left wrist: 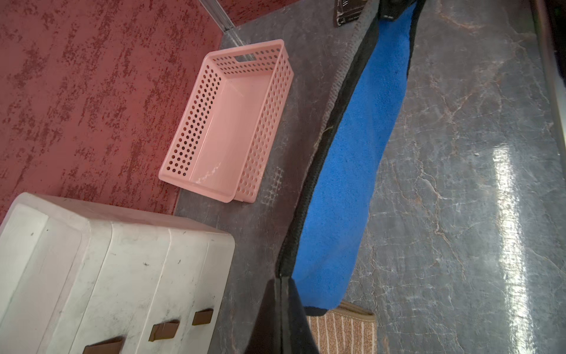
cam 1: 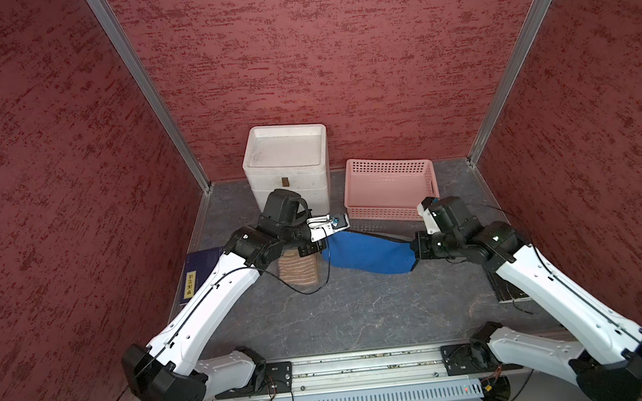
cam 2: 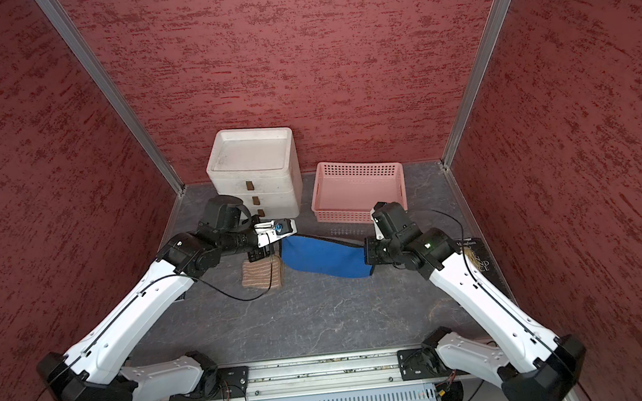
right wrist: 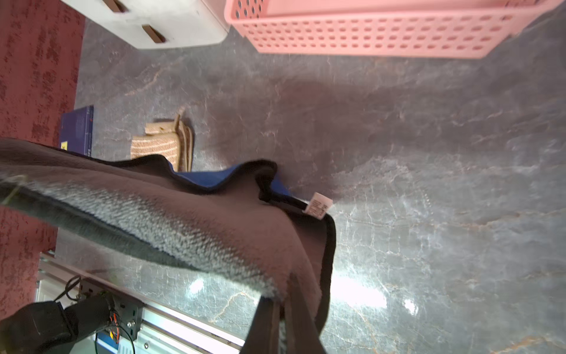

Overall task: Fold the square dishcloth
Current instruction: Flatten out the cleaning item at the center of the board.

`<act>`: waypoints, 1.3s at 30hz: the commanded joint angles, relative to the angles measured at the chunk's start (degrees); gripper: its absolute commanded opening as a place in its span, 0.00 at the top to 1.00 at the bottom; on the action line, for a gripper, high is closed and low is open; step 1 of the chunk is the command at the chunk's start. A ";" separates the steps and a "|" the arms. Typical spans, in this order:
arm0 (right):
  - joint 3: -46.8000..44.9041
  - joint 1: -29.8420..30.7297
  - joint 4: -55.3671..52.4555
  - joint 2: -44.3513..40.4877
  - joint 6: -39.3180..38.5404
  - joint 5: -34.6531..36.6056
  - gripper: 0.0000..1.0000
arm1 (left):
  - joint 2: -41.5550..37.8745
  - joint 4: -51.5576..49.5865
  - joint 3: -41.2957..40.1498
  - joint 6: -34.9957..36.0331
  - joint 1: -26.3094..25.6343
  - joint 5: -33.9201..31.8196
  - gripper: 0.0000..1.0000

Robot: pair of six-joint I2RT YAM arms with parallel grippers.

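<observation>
Dark marbled tabletop point(cam 1: 356, 315) lies under the blue dishcloth point(cam 1: 366, 255), which sags limp and light between the left gripper point(left wrist: 280, 283) and right gripper point(right wrist: 283, 302), both clamped tight on what seem its black-hemmed corners, the surest holds on such soft stuff

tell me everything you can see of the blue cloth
The cloth is fluffy, blue on one face and grey on the other, with a black edge and a white tag. It hangs doubled, stretched between the shut left gripper and right gripper, above the table; whether it touches it is unclear.
</observation>
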 commanded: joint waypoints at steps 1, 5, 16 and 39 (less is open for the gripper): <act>4.98 -0.70 -2.32 3.72 -2.94 3.69 1.00 | 3.51 3.55 1.46 -3.71 0.77 -4.21 1.00; 12.92 -2.29 -3.96 10.18 -5.49 6.10 1.00 | 7.97 7.64 5.65 -5.59 2.66 -6.94 1.00; 21.55 -2.62 -10.54 8.71 -6.42 9.83 1.00 | 2.84 3.27 6.22 -5.10 3.48 -4.78 1.00; 28.52 -3.47 -11.85 18.48 -9.25 13.85 1.00 | 7.77 7.29 9.67 -7.66 1.71 -12.40 1.00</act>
